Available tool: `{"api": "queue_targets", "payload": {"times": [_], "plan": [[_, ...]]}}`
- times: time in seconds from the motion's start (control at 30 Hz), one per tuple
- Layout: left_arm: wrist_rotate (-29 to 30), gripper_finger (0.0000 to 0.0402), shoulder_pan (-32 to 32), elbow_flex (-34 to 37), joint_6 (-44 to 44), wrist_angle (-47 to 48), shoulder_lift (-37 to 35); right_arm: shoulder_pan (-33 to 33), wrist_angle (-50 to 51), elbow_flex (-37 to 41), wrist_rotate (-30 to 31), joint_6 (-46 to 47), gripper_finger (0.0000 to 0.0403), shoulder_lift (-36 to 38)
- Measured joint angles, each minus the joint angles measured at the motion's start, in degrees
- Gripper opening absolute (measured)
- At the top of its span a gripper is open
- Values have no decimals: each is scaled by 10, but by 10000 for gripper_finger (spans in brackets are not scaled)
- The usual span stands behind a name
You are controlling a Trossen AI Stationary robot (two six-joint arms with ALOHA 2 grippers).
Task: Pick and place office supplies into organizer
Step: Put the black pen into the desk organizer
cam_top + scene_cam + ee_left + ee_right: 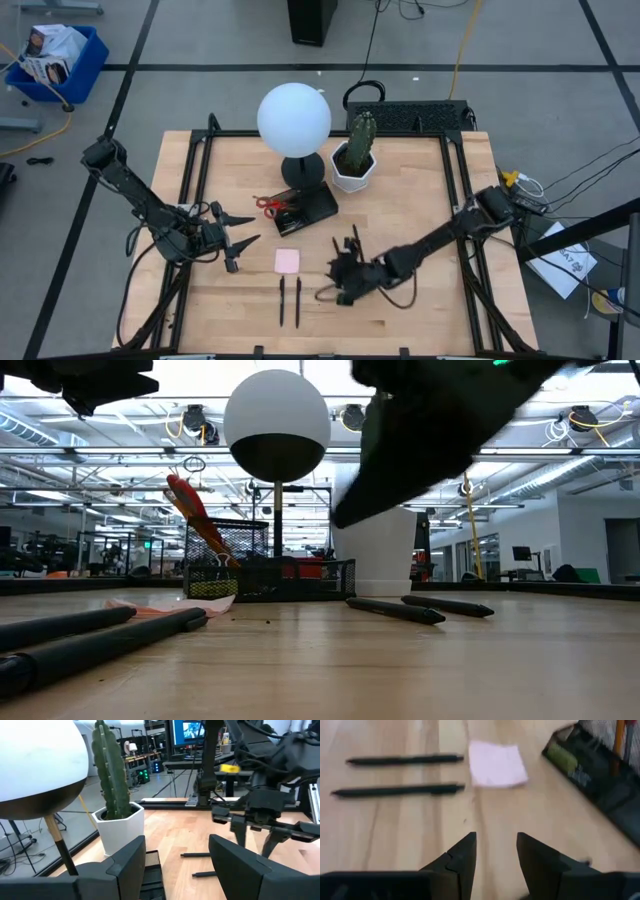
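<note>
The black organizer [312, 208] stands in front of the lamp base, with the red-handled scissors [195, 510] leaning in it, handles up. A pink sticky-note pad [287, 260] lies flat on the table. Two black pens [290, 298] lie side by side near the front edge, and two more [420, 608] lie right of the organizer. My right gripper [496, 855] hovers open, slanting down over bare wood right of the pad, with nothing between its fingers. My left gripper [175, 870] hangs open and level at the table's left, pointing toward the organizer.
A lamp with a white globe [294, 118] and a white pot with a cactus [355, 160] stand behind the organizer. Bare wood lies between the pad and the right gripper [338, 275].
</note>
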State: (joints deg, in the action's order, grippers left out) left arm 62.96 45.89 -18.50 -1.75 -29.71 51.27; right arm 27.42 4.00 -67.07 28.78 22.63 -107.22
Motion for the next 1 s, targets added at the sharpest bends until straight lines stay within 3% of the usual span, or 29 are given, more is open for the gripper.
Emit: {"api": "queue_targets", "payload": {"times": [0.47,0.7,0.9,1.0], "plan": [[-15,225,0,0,22,0,0,150,172,0,270,280,118,0],[-15,225,0,0,25,0,0,174,294,10,285,475,115,-1],[-15,225,0,0,26,0,0,173,206,99,297,592,141,-3],[-15,225,0,0,27,0,0,172,129,148,297,605,164,-3]]}}
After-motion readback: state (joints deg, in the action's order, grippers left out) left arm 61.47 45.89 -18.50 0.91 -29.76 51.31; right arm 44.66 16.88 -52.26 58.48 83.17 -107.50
